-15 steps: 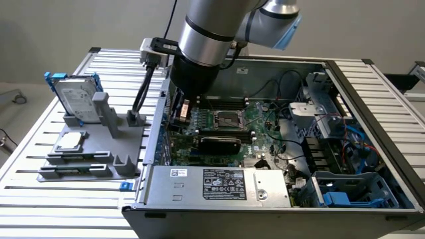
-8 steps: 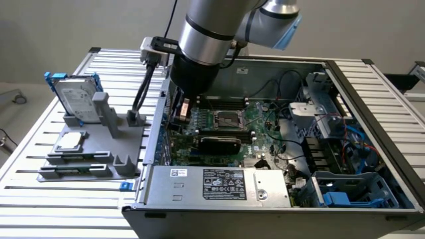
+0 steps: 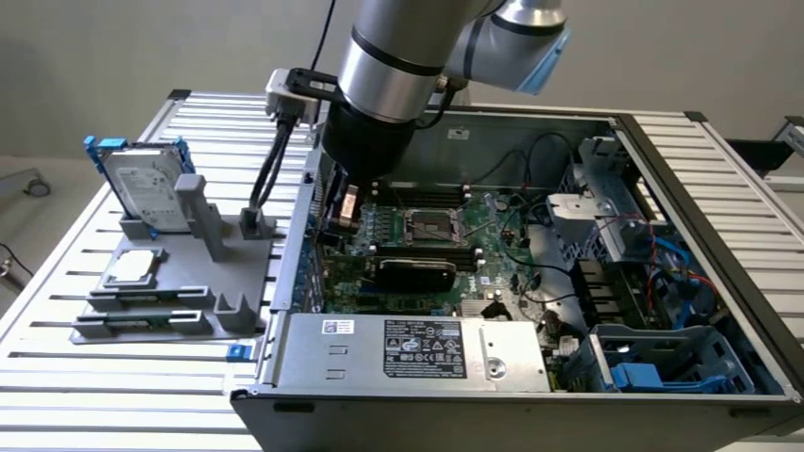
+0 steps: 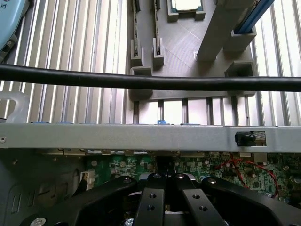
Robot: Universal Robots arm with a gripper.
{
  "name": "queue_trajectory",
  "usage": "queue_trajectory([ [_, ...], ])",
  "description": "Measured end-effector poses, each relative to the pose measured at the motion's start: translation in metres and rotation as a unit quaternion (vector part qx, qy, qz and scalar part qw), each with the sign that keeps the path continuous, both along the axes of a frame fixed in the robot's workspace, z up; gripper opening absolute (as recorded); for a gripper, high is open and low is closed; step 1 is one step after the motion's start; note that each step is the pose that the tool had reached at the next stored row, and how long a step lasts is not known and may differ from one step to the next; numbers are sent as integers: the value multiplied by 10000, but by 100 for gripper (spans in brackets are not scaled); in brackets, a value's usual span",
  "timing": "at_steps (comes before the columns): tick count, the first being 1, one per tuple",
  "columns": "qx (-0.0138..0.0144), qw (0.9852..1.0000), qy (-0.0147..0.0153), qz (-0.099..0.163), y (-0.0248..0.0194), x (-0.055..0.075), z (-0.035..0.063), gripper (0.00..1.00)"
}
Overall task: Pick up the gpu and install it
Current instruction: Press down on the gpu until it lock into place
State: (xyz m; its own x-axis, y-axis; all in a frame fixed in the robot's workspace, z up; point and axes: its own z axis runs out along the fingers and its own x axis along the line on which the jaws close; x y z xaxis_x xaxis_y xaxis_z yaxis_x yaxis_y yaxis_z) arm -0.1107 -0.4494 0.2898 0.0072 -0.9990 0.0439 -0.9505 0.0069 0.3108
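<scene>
Sheet-metal computer case (image 3: 703, 188) lies open on the slatted aluminium surface (image 3: 75, 377). It contains a green motherboard (image 3: 496, 235), a silver power supply (image 3: 415, 348) with a black label, black cable bundles and blue plastic drive caddies (image 3: 635, 377). The gpu (image 3: 415, 272), its glossy black cover rounded at the corners, sits on the motherboard just beside the square processor socket (image 3: 434, 226), on the side nearer the power supply. The gripper (image 3: 339, 212) hangs inside the case near the wall at the exterior view's left, apart from the gpu. In the wrist view its black fingers (image 4: 153, 197) are drawn together at the gripper (image 4: 165, 178), with nothing seen between them. Outside the case, a matte grey moulded holder (image 3: 176, 282) carries a silver hard drive (image 3: 145, 188) with blue rails standing upright. A small square silver chip (image 3: 135, 266) lies flat in a recess of the holder.
</scene>
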Motion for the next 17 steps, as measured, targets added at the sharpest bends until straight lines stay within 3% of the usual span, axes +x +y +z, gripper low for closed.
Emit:
queue_trajectory([
  [17, -19, 10000, 11, -60, 6, 0, 35, 11],
])
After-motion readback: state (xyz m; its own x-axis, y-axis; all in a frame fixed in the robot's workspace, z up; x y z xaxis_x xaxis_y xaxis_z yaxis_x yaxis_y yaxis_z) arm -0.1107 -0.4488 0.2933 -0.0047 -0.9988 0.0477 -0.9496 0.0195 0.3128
